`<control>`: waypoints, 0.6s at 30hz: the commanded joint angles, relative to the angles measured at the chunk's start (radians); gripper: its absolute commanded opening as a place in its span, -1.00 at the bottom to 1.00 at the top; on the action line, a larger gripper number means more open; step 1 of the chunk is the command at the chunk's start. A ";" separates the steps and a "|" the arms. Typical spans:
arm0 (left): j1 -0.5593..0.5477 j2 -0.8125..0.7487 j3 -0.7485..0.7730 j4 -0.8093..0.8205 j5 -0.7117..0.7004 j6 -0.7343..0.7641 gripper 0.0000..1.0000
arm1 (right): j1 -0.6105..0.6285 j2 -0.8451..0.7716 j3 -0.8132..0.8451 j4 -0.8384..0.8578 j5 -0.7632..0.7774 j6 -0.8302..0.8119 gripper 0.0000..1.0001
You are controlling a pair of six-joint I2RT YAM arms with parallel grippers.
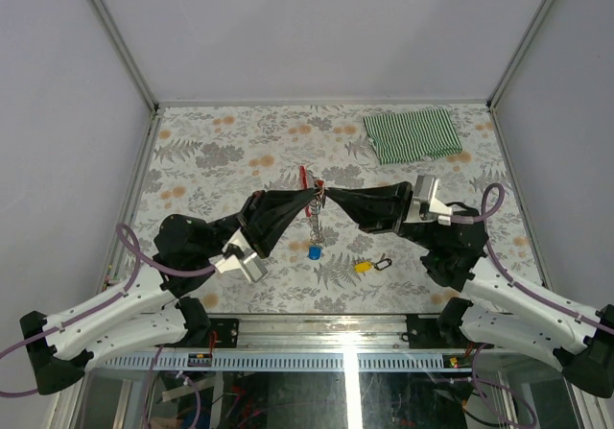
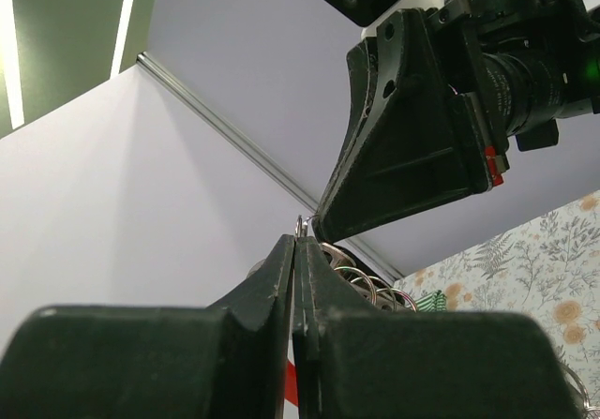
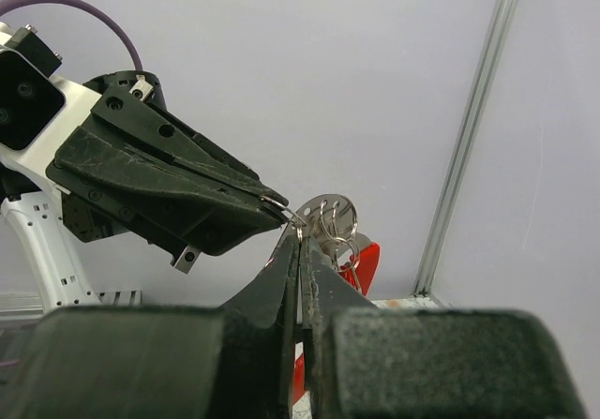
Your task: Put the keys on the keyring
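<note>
1. Floral tablecloth [image 1: 211,151] covers the work surface, and a striped green cloth [image 1: 413,134] lies folded at the far right, well apart from the work.
2. Above the middle, the left gripper [image 1: 309,197] and the right gripper [image 1: 328,196] meet tip to tip, raised so that the keyring [image 1: 306,179] hangs free.
3. Both pairs of fingers are pressed fully together. Each seems to pinch a thin wire ring [image 3: 333,217] beside the red clip [image 3: 366,260], probably to pull a coil apart.
4. The chain [image 1: 313,220] drops toward the blue key [image 1: 314,252]; this key is already attached.
5. The yellow key [image 1: 363,266] lies on the tablecloth beside a black loop [image 1: 384,262], not yet threaded.
</note>
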State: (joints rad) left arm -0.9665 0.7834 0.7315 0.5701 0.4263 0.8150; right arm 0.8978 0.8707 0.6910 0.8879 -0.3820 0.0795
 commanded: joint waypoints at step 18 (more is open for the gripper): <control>-0.005 -0.005 0.020 0.106 0.037 -0.028 -1.00 | 0.004 0.039 -0.028 0.156 0.165 0.281 -0.90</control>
State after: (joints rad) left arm -0.9665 0.7868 0.7315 0.5720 0.4309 0.7982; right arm 0.8989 0.9127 0.6548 0.9993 -0.2939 0.3119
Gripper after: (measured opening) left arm 0.011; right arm 0.028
